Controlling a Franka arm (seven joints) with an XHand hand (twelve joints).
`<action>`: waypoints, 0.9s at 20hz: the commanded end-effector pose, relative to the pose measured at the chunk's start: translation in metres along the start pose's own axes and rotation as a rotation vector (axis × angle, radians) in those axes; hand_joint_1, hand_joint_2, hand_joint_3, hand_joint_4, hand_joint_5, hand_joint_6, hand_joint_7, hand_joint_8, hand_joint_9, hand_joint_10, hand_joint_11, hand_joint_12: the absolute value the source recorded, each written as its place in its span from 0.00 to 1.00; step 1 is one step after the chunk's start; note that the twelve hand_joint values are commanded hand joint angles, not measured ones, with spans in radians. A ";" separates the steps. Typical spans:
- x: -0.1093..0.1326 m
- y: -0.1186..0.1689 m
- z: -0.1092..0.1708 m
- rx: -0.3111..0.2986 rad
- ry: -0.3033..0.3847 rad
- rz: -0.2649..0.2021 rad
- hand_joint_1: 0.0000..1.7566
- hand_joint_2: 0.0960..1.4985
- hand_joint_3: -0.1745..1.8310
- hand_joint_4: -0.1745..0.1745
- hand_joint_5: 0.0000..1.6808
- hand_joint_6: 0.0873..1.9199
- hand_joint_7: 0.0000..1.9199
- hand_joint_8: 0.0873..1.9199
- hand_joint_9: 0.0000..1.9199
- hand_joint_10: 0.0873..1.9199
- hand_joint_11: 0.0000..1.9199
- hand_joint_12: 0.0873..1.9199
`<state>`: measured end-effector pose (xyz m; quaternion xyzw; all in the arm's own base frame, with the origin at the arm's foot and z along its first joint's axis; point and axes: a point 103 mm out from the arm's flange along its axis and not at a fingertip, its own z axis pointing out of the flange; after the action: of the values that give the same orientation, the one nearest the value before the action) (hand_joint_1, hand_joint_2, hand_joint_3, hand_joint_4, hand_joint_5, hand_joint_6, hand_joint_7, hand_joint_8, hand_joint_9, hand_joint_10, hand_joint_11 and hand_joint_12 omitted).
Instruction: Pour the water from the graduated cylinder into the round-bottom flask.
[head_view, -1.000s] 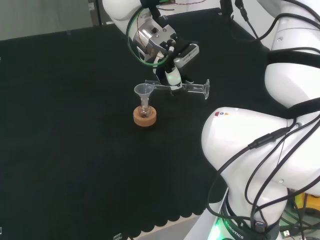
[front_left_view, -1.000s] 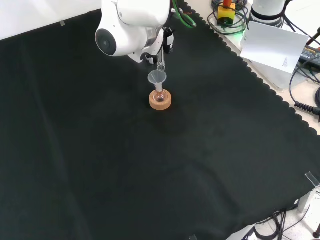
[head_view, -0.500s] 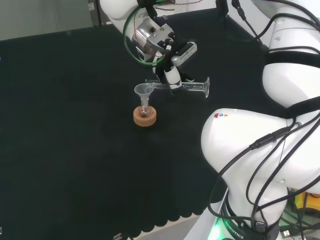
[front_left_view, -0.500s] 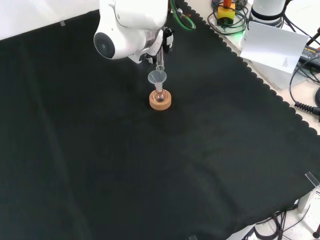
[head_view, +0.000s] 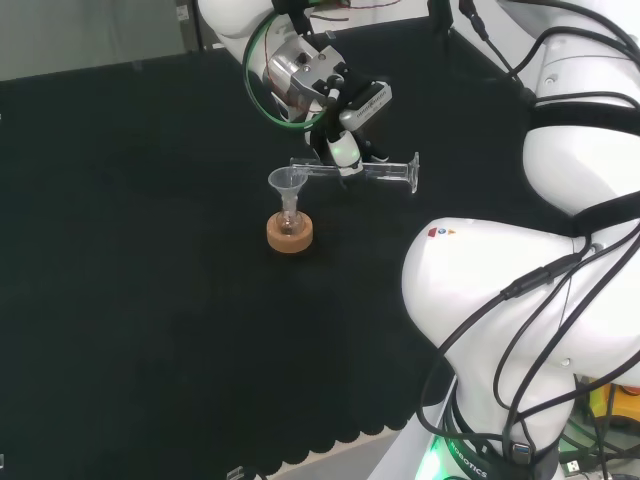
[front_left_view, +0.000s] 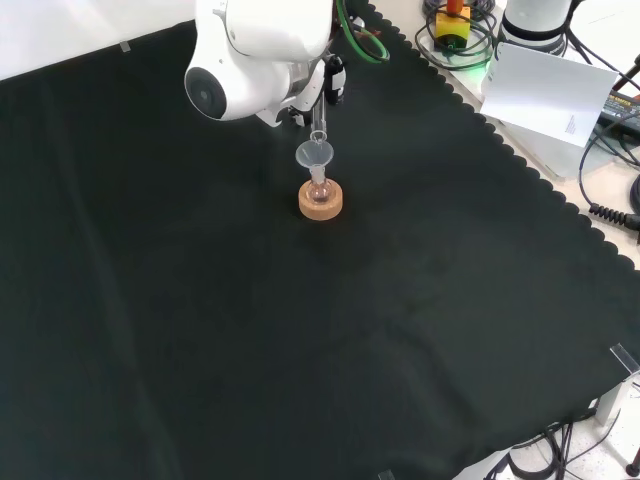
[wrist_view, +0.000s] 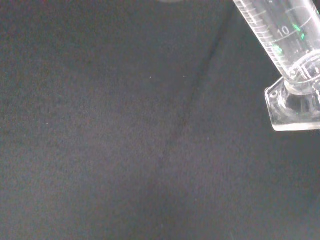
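Note:
In the head view my hand (head_view: 343, 148) is shut on a clear graduated cylinder (head_view: 372, 171) that lies about level, its foot to the right and its mouth over the funnel (head_view: 288, 182). The funnel sits in a small round-bottom flask (head_view: 290, 224) on a cork ring (head_view: 290, 235). From the front, the cylinder's mouth (front_left_view: 319, 135) hangs just above the funnel (front_left_view: 314, 155), flask (front_left_view: 319, 190) and cork ring (front_left_view: 320, 201); the arm's white link hides most of the hand. The wrist view has the cylinder's scale and foot (wrist_view: 293, 99) against black cloth.
The arm's big white links (head_view: 520, 330) stand at the right of the head view. Past the cloth's scalloped edge (front_left_view: 520, 160) in the front view lie a white sheet (front_left_view: 550, 90) and cables. Black cloth stretches bare around the cork ring.
The hand and wrist have shifted slightly up and left in the head view. The cylinder stays level over the funnel, raised a little.

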<state>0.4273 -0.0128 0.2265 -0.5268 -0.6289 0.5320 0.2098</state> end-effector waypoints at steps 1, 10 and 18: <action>0.000 0.002 0.000 0.017 0.002 0.003 0.71 0.75 0.09 0.00 0.54 0.56 0.49 0.55 0.77 0.00 0.67 0.35; -0.001 0.003 -0.002 0.048 -0.003 0.015 0.71 0.75 0.09 0.00 0.54 0.56 0.49 0.55 0.78 0.00 0.67 0.35; -0.002 -0.001 -0.002 0.066 0.000 0.020 0.71 0.75 0.09 0.00 0.53 0.56 0.49 0.55 0.78 0.00 0.67 0.35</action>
<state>0.4303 -0.0132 0.2273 -0.5256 -0.6074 0.5538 0.2194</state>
